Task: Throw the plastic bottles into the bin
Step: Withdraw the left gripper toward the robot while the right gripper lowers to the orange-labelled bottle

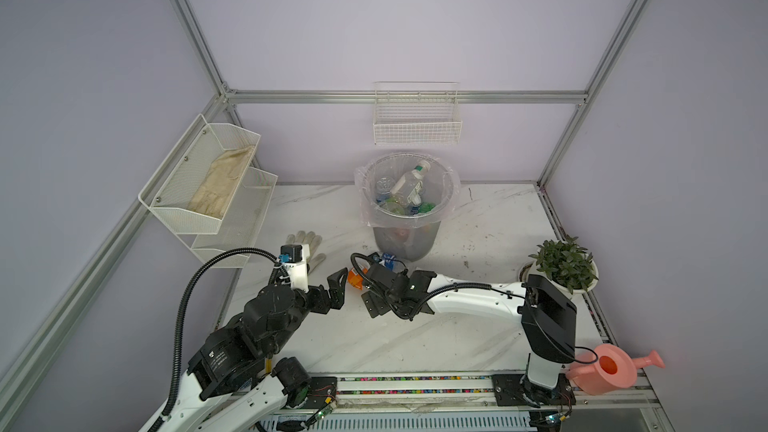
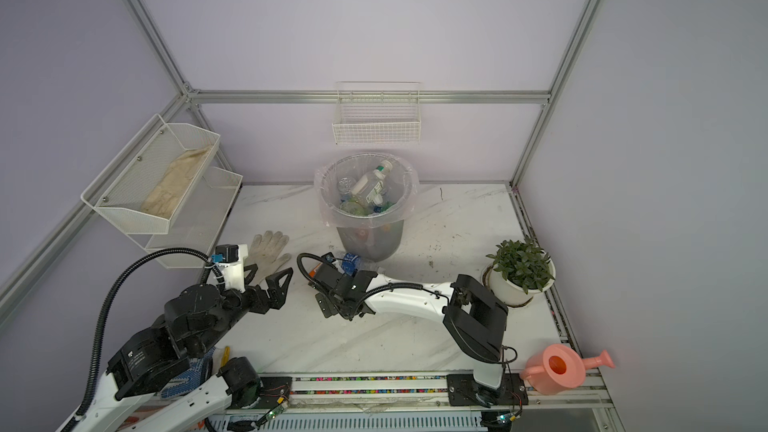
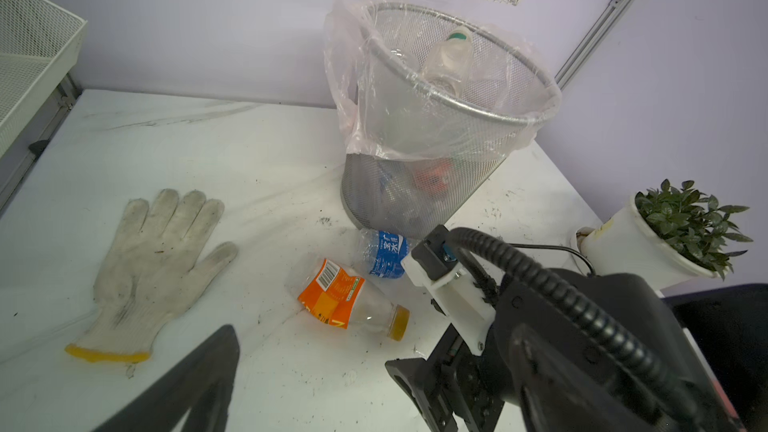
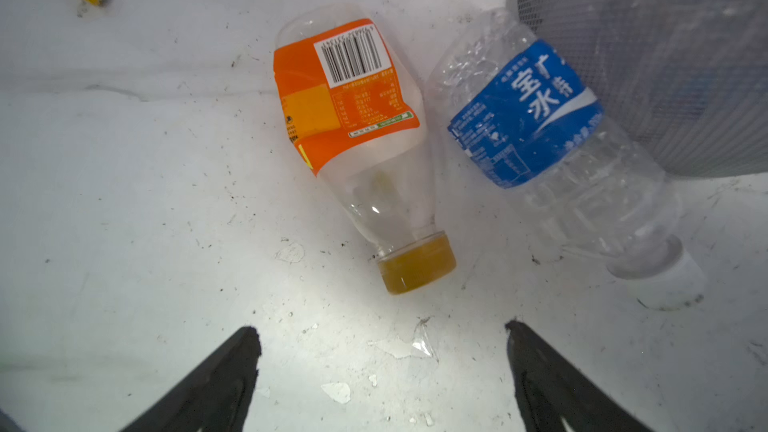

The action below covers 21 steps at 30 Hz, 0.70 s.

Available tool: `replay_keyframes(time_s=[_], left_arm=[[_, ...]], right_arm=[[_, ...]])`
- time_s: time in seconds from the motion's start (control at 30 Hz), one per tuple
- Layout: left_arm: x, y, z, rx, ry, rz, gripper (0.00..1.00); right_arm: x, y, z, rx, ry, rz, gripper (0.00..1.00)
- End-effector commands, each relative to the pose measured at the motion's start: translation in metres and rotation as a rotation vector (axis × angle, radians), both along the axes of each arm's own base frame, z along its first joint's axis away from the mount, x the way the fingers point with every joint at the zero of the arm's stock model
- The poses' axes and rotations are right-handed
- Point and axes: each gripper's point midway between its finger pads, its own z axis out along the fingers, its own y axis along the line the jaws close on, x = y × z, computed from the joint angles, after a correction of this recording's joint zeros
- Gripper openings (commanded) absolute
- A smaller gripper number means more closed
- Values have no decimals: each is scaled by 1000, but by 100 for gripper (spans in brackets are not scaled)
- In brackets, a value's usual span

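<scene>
Your right gripper hangs low over the table with its fingers spread wide and nothing between them. The orange-labelled bottle lies on its side just ahead, yellow cap toward the fingertips. Beside it, the blue-labelled water bottle lies at the foot of the bin. From the right wrist view I cannot tell whether the two bottles touch at their bases. The bin stands at the back of the table, heaped with bottles, with a white-capped bottle slanting up toward the rim.

Take the orange one first, I'd say: it is the nearer, and its far side is free. Advance along its length until the fingers straddle the clear shoulder just below the label. There the gap to the blue bottle is wider than at the bases and the body is broad enough not to slip as the neck would. Close gently, since the thin plastic will probably buckle. Lift well above the bag-covered rim and release over the middle, or the bottle may roll off the heap.

Your left gripper hovers wide open and empty near the work glove; hold it clear of the right arm's path.
</scene>
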Motion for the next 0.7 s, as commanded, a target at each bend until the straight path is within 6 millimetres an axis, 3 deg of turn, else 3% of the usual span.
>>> replay_keyframes(time_s=[0.0,0.17,0.3,0.53,0.67], left_arm=[[-6,0,-25,91,38,-43,100],[-10,1,-44,125,62,-65,100],[-13,6,-40,118,35,-58,100],[-21,18,-31,68,-27,-38,100],[-24,25,-28,48,-51,-16,100]], right_arm=[[4,-1,-4,-92,-24,49,96],[12,10,-18,-137,11,75,97],[21,17,-25,-145,20,87,97],[51,12,-32,-162,26,62,97],[56,17,-36,-162,33,78,97]])
